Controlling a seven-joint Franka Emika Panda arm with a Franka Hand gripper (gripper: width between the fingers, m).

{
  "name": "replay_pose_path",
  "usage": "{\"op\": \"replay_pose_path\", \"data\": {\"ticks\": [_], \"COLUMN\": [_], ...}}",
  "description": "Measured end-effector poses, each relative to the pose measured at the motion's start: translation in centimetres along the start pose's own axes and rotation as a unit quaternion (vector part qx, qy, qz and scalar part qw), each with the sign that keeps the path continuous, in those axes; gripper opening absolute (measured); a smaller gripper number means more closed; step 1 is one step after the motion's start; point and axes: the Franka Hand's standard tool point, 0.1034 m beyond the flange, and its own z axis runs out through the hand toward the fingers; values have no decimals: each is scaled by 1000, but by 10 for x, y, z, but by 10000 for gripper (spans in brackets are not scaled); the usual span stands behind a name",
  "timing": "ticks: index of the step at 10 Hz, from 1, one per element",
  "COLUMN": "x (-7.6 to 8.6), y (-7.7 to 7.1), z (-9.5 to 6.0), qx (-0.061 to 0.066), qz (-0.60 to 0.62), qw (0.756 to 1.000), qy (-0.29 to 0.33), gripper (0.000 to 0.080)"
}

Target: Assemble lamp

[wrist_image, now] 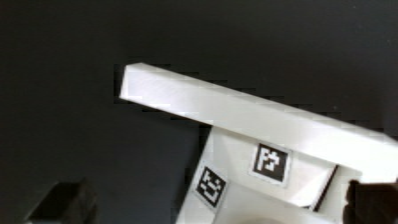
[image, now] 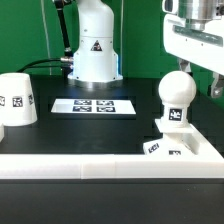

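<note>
A black surface carries everything, with a green backdrop behind and a white wall running along the near edge. Going from the exterior view's left, we see the shade standing well apart from the rest, wide end down. Further along, the marker board lies flat in front of the arm's pedestal. At the exterior view's right, the bulb stands upright on the base, which is pushed into the corner of the wall. Our gripper hangs just above the bulb; it stands wide open, though the wrist view shows only dark finger tips at its edge.

We judge the bulb may not yet be fully seated. If we descend off-centre, a finger could strike the round head and tip it or shift the base. The smooth sphere could also slip when squeezed. Later, the shade must travel far across.
</note>
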Motion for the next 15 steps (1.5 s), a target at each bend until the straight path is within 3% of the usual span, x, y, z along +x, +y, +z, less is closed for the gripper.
{"op": "replay_pose_path", "data": {"ticks": [1, 2, 3, 5, 7, 8, 9, 13, 14, 15], "x": [1, 2, 5, 26, 55, 68, 75, 82, 87, 101], "y": [14, 20, 28, 45, 55, 58, 54, 56, 58, 72], "z": [4, 8, 13, 14, 9, 4, -4, -3, -4, -3], "qx": [-41, -59, -63, -58, -47, -48, -49, -48, -45, -32], "qz": [-97, -183, -217, -259, -268, -265, -270, -286, -341, -400], "qw": [994, 980, 973, 963, 962, 963, 962, 957, 939, 916], "qy": [28, 41, 38, 38, 13, 1, -2, 1, 7, 27], "gripper": [698, 698, 698, 698, 698, 698, 698, 698, 698, 698]}}
